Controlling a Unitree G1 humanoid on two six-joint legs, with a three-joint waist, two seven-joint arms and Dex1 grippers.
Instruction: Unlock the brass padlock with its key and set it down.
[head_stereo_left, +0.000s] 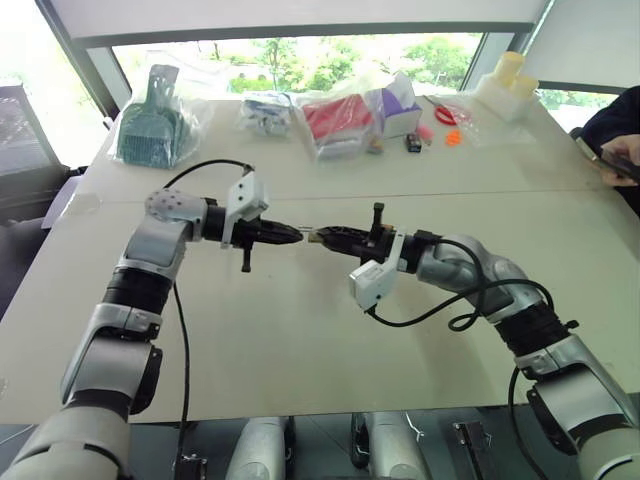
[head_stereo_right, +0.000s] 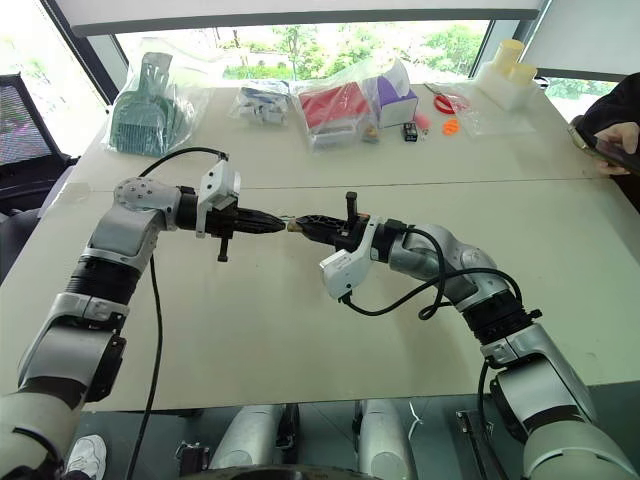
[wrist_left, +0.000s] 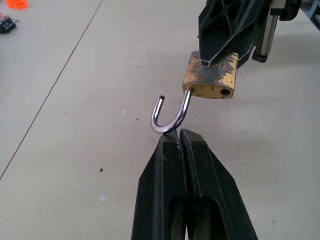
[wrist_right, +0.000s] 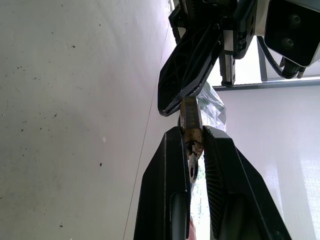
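The left claw (wrist_left: 179, 137) is closed, its tips at the bend of the shackle (wrist_left: 170, 114), which is swung free of the brass padlock (wrist_left: 212, 76). The right claw (wrist_right: 192, 145) is clamped on the padlock body, above the bench (head_stereo_left: 300, 340). With the lock apparently open, the operator should lower it steadily and release only on contact.

Office or lab test room: long pale table (head_stereo_left: 300, 330) by large windows (head_stereo_left: 300, 55), bagged sample goods (head_stereo_left: 345, 120) along far edge.
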